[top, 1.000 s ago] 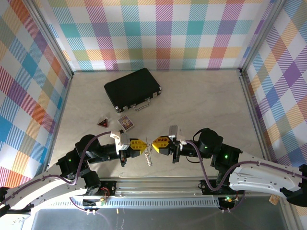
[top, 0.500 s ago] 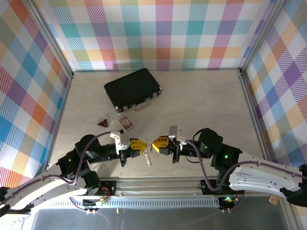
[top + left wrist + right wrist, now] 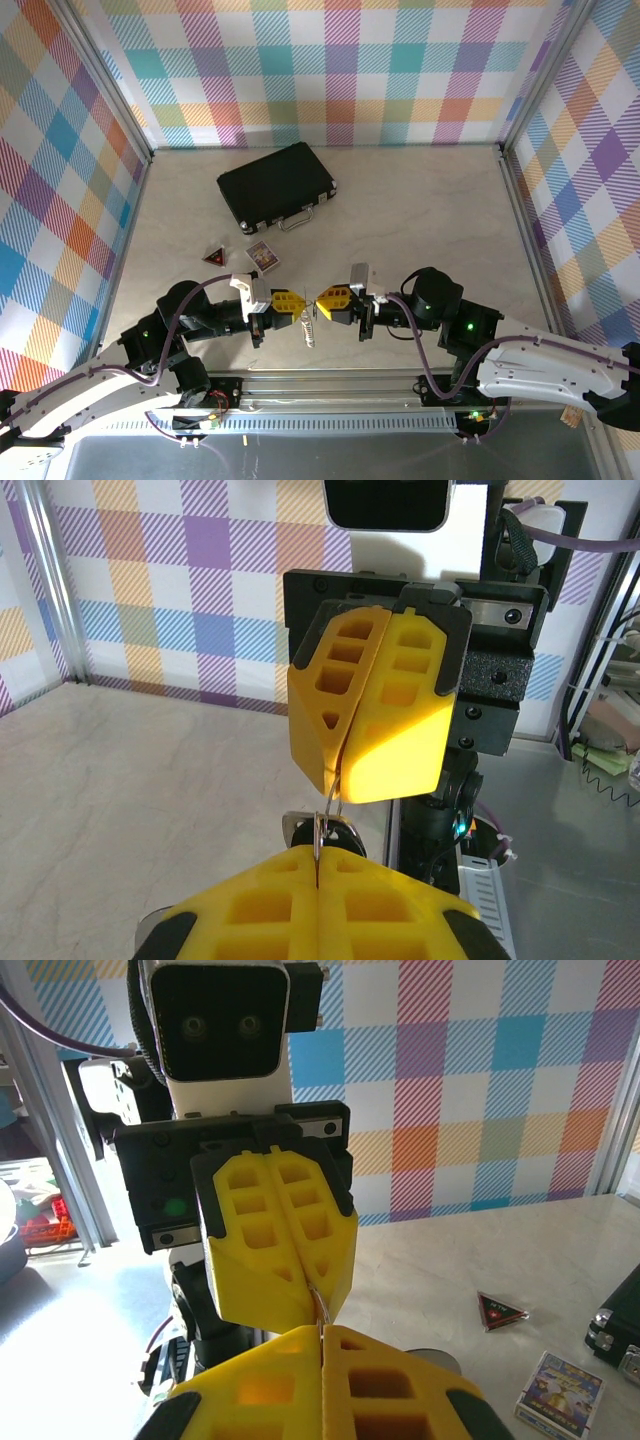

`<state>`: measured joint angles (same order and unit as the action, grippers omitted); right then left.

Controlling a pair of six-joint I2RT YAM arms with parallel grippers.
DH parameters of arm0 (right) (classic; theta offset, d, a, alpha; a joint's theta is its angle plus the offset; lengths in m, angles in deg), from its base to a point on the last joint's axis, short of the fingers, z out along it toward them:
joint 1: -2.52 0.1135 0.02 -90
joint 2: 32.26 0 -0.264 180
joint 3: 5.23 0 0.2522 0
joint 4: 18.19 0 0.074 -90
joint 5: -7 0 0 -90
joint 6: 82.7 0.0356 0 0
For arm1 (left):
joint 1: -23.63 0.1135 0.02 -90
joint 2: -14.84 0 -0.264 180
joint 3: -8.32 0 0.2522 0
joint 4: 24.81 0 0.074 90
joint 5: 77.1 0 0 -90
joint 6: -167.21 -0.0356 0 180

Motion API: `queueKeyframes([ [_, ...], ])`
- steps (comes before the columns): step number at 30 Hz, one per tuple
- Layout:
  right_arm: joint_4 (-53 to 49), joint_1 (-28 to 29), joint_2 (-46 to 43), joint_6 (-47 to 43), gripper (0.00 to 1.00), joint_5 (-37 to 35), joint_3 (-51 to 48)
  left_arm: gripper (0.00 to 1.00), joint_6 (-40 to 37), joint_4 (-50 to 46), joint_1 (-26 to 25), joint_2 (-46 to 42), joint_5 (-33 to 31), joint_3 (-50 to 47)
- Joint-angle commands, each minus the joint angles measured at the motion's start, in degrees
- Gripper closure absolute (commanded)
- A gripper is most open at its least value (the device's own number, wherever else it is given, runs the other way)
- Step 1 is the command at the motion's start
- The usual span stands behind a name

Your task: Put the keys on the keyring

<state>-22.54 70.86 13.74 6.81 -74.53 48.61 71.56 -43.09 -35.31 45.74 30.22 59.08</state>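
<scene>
Both pincers are shut and face each other tip to tip, with a small gap between them, above the near part of the table (image 3: 420, 220). The left gripper (image 3: 291, 302) and the right gripper (image 3: 329, 298) each seem to pinch the thin wire ring (image 3: 331, 798), which runs from one seam to the other in the left wrist view. The keys (image 3: 309, 330) hang below the gap between the tips.

Here is what we think could go wrong. The ring is thin and held only at the very tips, so a small pull apart or a twist out of line could slip it from one seam — then the bunch would swing on the other grip or drop. If either pincer lets go to regrip, the weight of the keys could turn the ring. Pulling too hard could bend the wire.

Much is hard to make out. We cannot tell how many keys hang there, nor whether any is threaded — from above they read as one pale sliver. The ring's split, if it is near the grips, is hidden inside the yellow fingers. In the right wrist view the wire is just a short glint between the tips. In the left wrist view, the key head beneath the ring is half cut off by the left gripper.
</scene>
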Motion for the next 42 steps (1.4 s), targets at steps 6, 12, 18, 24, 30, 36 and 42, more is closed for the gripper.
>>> queueKeyframes([
  [6,1.22,0.31,-0.26,-1.18,1.00,0.80,0.56,1.00,-1.08,1.18,0.40,-0.55,0.55,1.69],
  [12,1.47,0.31,-2.06,-1.16,1.00,0.64,-0.12,1.00,-1.03,1.14,0.38,-0.57,0.44,1.75],
  [18,0.08,0.31,-3.81,-1.39,1.00,-0.39,-0.60,1.00,-1.02,1.52,0.43,-0.40,0.67,1.58],
  [24,0.70,0.31,-2.52,-0.92,1.00,0.19,-0.66,1.00,-1.04,2.00,0.38,-0.16,0.78,1.49],
  [30,0.69,0.31,-2.23,-1.12,1.00,-0.10,-0.71,1.00,-1.12,1.53,0.35,-0.28,0.87,1.56],
  [36,0.57,0.24,-1.88,-1.16,1.00,-0.38,-0.84,1.00,-1.09,1.92,0.33,-0.23,1.16,1.42],
  [42,0.95,0.31,-1.61,-1.13,1.00,-0.65,-0.75,1.00,-1.03,1.88,0.36,-0.31,1.14,1.37],
])
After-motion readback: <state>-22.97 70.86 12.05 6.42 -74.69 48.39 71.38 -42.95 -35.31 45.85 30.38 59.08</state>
